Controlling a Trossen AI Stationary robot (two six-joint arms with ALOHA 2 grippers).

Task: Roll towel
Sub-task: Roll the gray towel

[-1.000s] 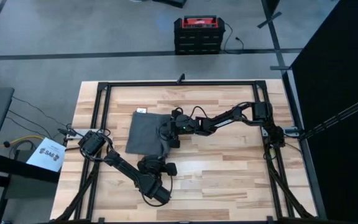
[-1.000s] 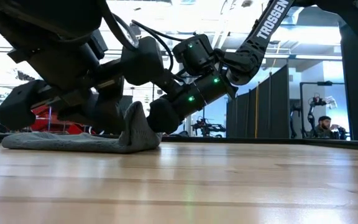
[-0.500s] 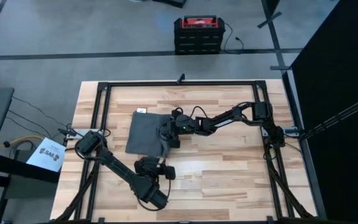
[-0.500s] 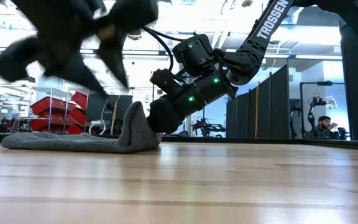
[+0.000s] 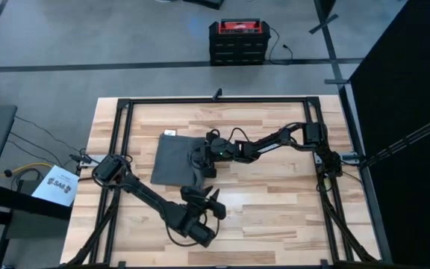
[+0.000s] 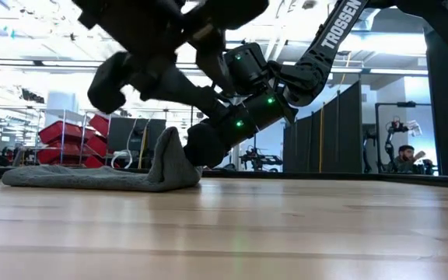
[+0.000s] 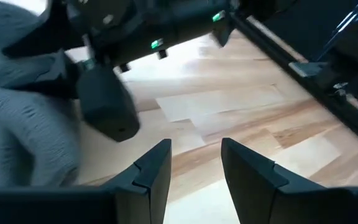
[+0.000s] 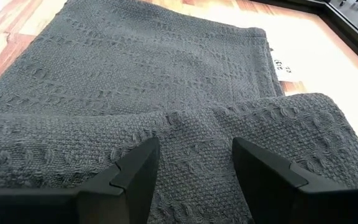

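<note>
The dark grey towel [image 5: 172, 160] lies flat on the wood left of the table's middle, its small white tag [image 8: 280, 64] at the far edge. Its right edge [image 6: 169, 152] stands up in a peak, folded back over the flat part. My right gripper [image 5: 199, 159] is shut on that raised edge. My left gripper [image 5: 215, 199] hovers open above bare wood, near-right of the towel, with nothing between its fingers [image 7: 160, 165]. My right gripper holds the towel's turned-over right edge [image 8: 194, 134] between its two fingers, a thick fold of more than one layer. It comes slanting down from the table's right. The held edge is raised off the wood [image 6: 171, 148]; the rest of the towel lies flat.
A black frame rail [image 5: 215, 100] runs round the table. A red and black case [image 5: 236, 41] stands on the floor beyond the far edge. Bare wood lies right of and nearer than the towel. A person [image 6: 405, 159] sits far off in the room.
My left gripper has risen from beside the towel's near right corner and swung toward the table's right, turning as it went. My right gripper and the towel's raised edge have stayed put.
</note>
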